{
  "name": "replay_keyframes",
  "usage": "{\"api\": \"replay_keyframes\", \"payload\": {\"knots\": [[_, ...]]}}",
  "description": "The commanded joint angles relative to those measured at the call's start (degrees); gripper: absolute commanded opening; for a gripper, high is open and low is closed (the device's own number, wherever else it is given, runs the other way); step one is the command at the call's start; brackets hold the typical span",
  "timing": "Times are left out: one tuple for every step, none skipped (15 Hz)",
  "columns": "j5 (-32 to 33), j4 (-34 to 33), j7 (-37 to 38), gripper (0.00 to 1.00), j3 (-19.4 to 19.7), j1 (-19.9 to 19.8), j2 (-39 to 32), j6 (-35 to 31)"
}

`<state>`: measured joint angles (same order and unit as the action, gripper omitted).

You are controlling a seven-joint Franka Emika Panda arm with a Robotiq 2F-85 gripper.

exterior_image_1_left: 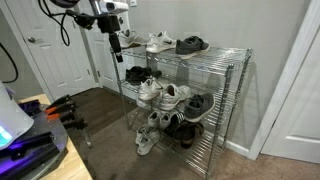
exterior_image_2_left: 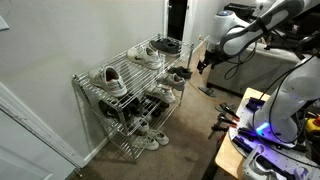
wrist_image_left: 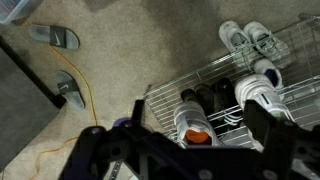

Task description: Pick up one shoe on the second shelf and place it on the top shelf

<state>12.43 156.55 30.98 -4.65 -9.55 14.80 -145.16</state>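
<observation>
— Where does the arm stand?
— At the left in an exterior view, the gripper [exterior_image_1_left: 113, 43] hangs near the left end of the top shelf [exterior_image_1_left: 222, 57]. In the wrist view its jaws are spread apart with nothing between them.
— And the shoe?
— The shoe [exterior_image_1_left: 150, 90], a white one, lies toward the left of the second shelf [exterior_image_1_left: 215, 103]. Another white sneaker [exterior_image_1_left: 173, 95] is just beside it, and a black shoe [exterior_image_1_left: 197, 103] lies further right
</observation>
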Motion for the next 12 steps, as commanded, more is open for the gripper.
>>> {"api": "replay_keyframes", "payload": {"knots": [[3.5,-1.3,7.0,1.00,-0.8,-1.7,-8.2,-6.5],[4.3,-2.1,8.5,1.00,-0.6,-1.4,-10.2,-7.3],[5.6,-2.9,10.2,1.00,-0.3,-0.9,-12.2,-7.9],[6.7,-3.7,11.6,1.00,0.2,-0.2,-13.8,-8.3],[8.2,-4.5,13.1,1.00,0.6,0.6,-15.5,-9.0],[9.0,-5.3,13.9,1.00,1.3,1.6,-17.0,-9.8],[10.9,-6.0,15.7,1.00,2.0,2.5,-18.8,-11.1],[12.5,-7.0,16.9,1.00,2.9,3.6,-20.4,-12.1],[14.1,-8.3,18.5,1.00,4.1,4.8,-22.5,-12.9],[15.5,-9.7,19.7,1.00,5.4,6.1,-24.6,-13.4],[15.0,-11.3,19.9,1.00,6.7,7.2,-27.0,-13.5],[14.5,-13.0,20.3,1.00,8.1,8.3,-29.2,-13.6]]}}
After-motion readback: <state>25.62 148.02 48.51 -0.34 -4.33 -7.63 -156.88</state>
